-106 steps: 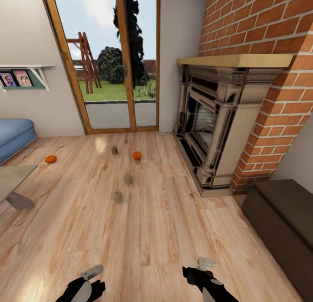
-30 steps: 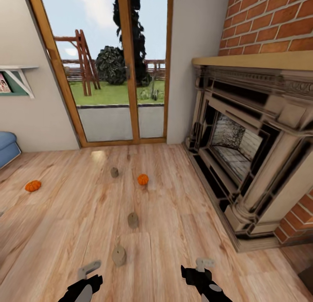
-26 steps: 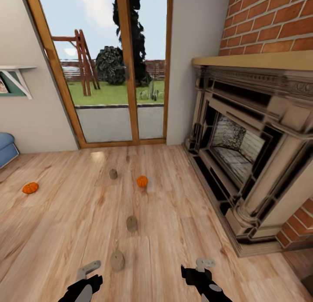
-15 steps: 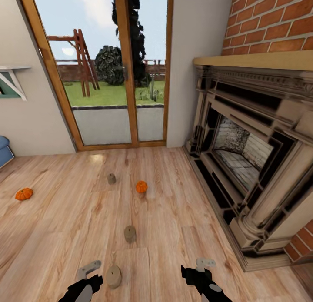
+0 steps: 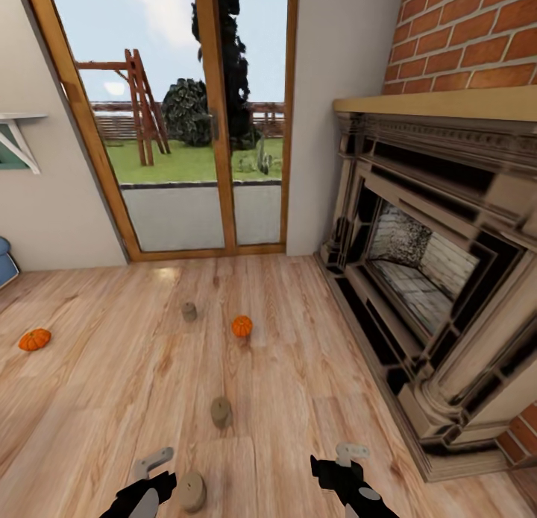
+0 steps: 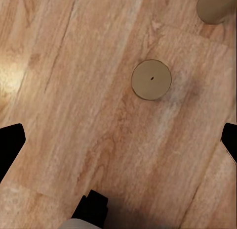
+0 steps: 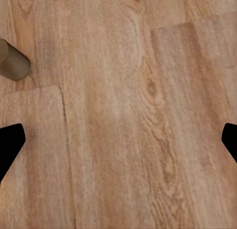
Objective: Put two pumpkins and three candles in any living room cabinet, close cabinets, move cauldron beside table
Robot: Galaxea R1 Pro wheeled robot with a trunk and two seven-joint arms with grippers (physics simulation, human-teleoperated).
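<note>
Head view: three candles stand on the wooden floor (image 5: pixel 313 369). The near candle (image 5: pixel 191 491) sits just beside the left claw (image 5: pixel 153 469); the mid candle (image 5: pixel 221 411) stands further out; the far candle (image 5: pixel 189 311) is near one pumpkin (image 5: pixel 242 326). The second pumpkin (image 5: pixel 34 339) lies well apart, far left. The fireplace (image 5: pixel 425 264) fills the right side. The right claw (image 5: pixel 350 458) hangs over bare floor. From this view, how far either claw is parted cannot be told.

Left wrist view: the near candle (image 6: pixel 151 79) appears end-on, between and ahead of the widely parted fingertips (image 6: pixel 10 145). The left claw holds nothing. The mid candle (image 6: pixel 216 5) shows at the frame edge.

Right wrist view: fingertips (image 7: pixel 11 142) are spread wide and empty over floor. One candle (image 7: pixel 13 61) shows at the edge.

Procedure, as judged: centre the left claw over the near candle, descend vertically, and close across its round sides. Avoid nudging it; a stubby cylinder likely tips or rolls.
</note>
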